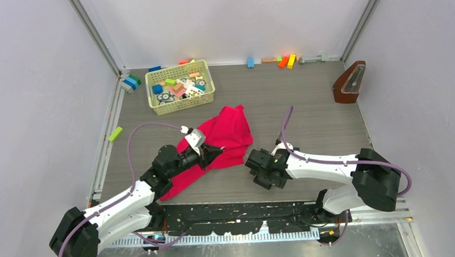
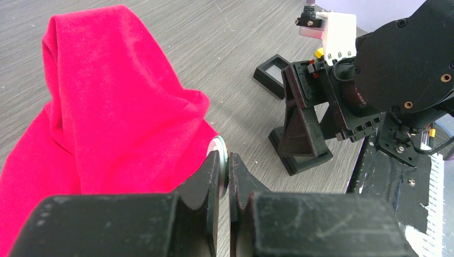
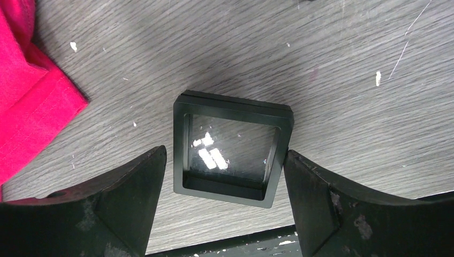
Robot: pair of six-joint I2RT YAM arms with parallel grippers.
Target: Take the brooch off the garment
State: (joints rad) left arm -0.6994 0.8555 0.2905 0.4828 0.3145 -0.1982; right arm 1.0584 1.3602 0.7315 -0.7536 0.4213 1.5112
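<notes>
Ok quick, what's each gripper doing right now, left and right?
Left gripper: shut on the brooch, at the garment's edge.
Right gripper: open, straddling the black square tray, holding nothing.

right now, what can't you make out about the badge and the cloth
- badge face: left wrist view shows only its rim, pinched edge-on in the left gripper
- whether it's pinned to the cloth: the finger hides that spot
- badge in top view: covered by the gripper

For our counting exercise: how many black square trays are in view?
2. One tray lies between the right gripper's open fingers; the second tray on the table near that gripper. More could hide under the garment.
</notes>
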